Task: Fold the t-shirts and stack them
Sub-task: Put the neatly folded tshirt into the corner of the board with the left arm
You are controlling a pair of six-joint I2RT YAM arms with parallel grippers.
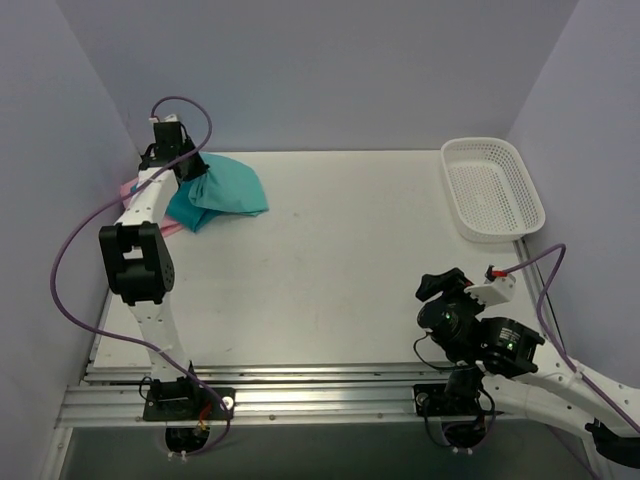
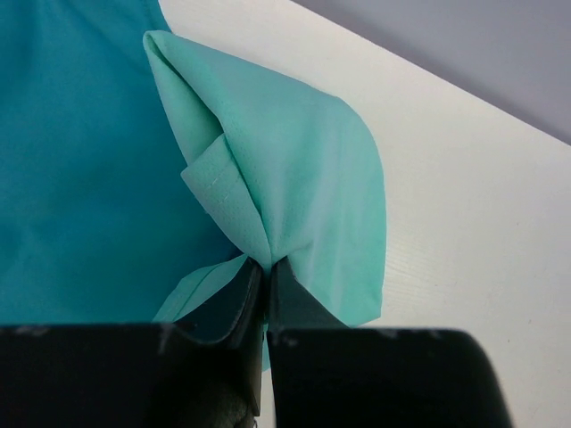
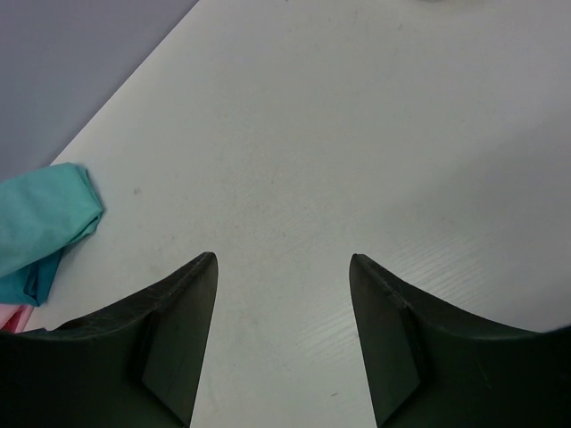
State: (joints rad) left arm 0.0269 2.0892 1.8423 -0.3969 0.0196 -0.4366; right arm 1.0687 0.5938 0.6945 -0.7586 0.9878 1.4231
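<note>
T-shirt of light sea-green cotton (image 2: pixel 294 169) lies bunched at the far left corner of the white table (image 1: pixel 330 270), partly over a darker teal-blue cotton t-shirt (image 2: pixel 80 160), with a pink t-shirt (image 1: pixel 129 187) edging out beside them. The left gripper (image 2: pixel 268 266) is pinched tight on a fold of the sea-green one. The right gripper (image 3: pixel 282 260) hangs over bare tabletop, well apart from the pile, jaws spread and holding nothing.

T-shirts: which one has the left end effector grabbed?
The light sea-green tee, pinched in the shut left end effector. The darker teal-blue tee lies beneath it; the pink tee only peeks out.
</note>
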